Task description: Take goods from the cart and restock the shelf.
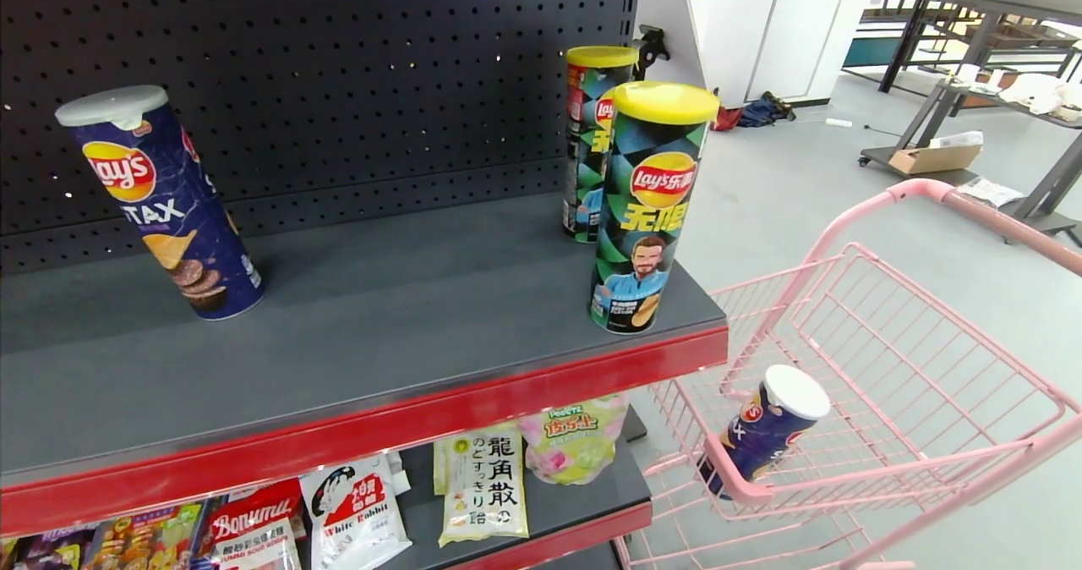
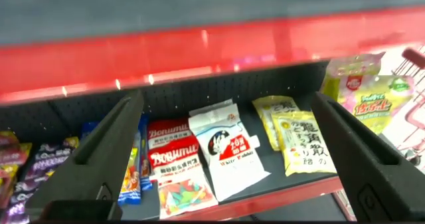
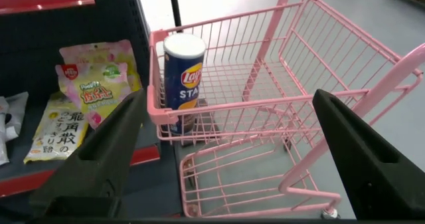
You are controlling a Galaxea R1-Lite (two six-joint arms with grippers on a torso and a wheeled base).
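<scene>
A blue chip can (image 1: 165,206) with a white lid stands at the left of the grey upper shelf (image 1: 406,299). Two green-black cans with yellow lids stand at its right end, one near the front edge (image 1: 647,215) and one behind it (image 1: 592,130). In the pink cart (image 1: 930,460), a second blue can (image 1: 765,426) stands in the corner nearest the shelf. My right gripper (image 3: 229,98) is open and empty, above and short of that can (image 3: 182,78) and the cart rim (image 3: 265,104). My left gripper (image 2: 226,101) is open and empty, facing the lower shelf.
Snack bags fill the lower shelf: a red bag (image 2: 176,164), a white bag (image 2: 222,147), a yellow bag (image 2: 299,137) and a pink-green bag (image 2: 372,94). The upper shelf's red front lip (image 1: 380,426) juts out above them. Tables and a box stand far behind the cart.
</scene>
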